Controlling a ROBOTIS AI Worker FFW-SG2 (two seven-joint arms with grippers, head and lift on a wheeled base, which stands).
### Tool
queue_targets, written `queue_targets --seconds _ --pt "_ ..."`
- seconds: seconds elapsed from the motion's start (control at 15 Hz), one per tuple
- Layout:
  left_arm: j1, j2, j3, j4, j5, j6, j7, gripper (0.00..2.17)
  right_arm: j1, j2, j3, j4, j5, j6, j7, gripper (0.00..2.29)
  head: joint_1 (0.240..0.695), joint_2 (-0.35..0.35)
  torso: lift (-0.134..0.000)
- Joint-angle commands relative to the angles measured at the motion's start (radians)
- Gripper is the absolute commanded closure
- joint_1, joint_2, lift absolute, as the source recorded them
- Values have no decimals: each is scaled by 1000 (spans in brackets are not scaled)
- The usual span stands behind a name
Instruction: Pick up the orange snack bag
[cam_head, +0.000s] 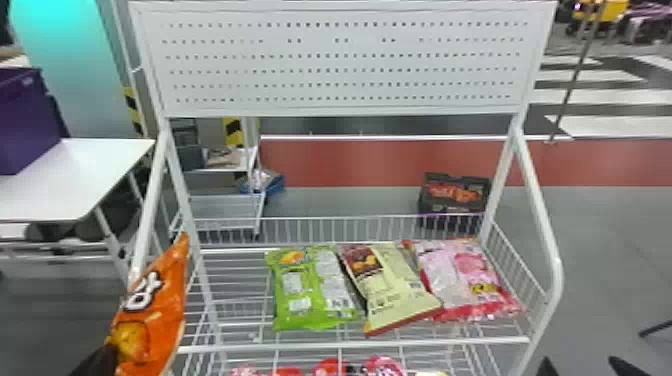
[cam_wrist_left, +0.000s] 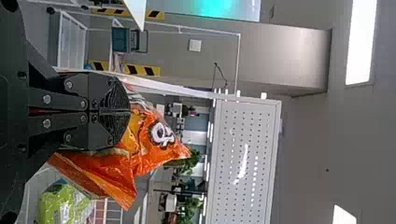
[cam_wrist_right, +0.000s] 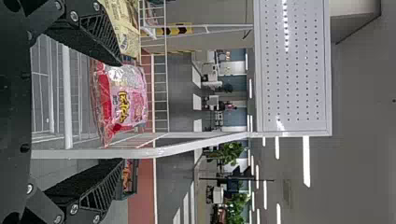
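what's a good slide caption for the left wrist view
Black fingers grip the orange snack bag, a green bag farther off

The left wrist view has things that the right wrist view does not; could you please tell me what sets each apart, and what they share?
Left wrist view: the orange snack bag, held between the closed jaws of the left gripper, and the green bag.
Right wrist view: the right gripper, jaws apart, plus the pink bag and the cream bag on the wire rack.
Both: the rack's white perforated panel and black-and-yellow striping.
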Motion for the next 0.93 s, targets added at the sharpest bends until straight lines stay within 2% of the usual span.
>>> queue_targets --seconds 0.0,0.87 --pt "1 0 4 0 -3 -6 0 1872 -1 0 3 2 0 0 1 167 499 0 0" --pt "2 -3 4 -3 -12 -15 0 1872 -1 0 9 -1 0 0 1 167 499 0 0"
